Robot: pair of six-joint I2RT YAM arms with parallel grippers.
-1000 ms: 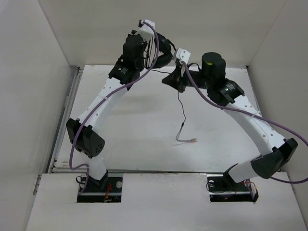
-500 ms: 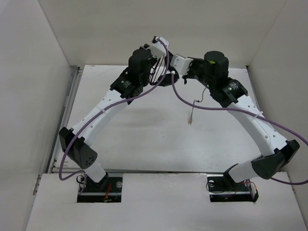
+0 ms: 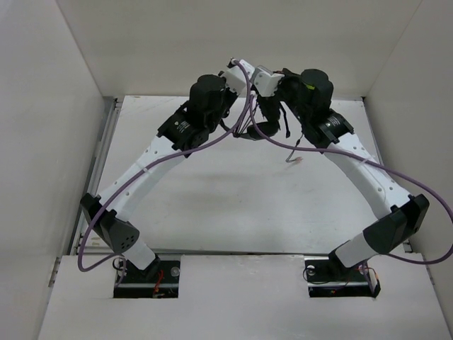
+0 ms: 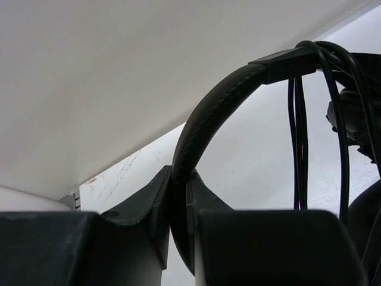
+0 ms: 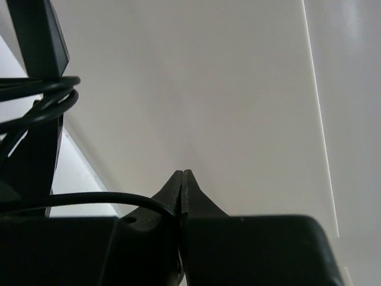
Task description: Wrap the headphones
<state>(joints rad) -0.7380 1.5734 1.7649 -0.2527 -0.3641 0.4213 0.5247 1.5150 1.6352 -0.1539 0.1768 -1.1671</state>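
Headphones (image 3: 263, 129) up in the air over the far side of the bench (image 3: 212, 205), small and black, left hand (image 4: 178, 189) clamped on the padded headband (image 4: 199, 128) and right hand (image 5: 183, 182) pinched shut on the thin cord (image 5: 89, 198)! Several turns of cord lie around the band, and a short tail with reddish tips (image 3: 296, 161) dangles below. Light thing, I'd judge: stiff in the band, limp and slippery in the cord, so grip the band firmly and take the cord gently near its free end, as those bare tips look fragile.
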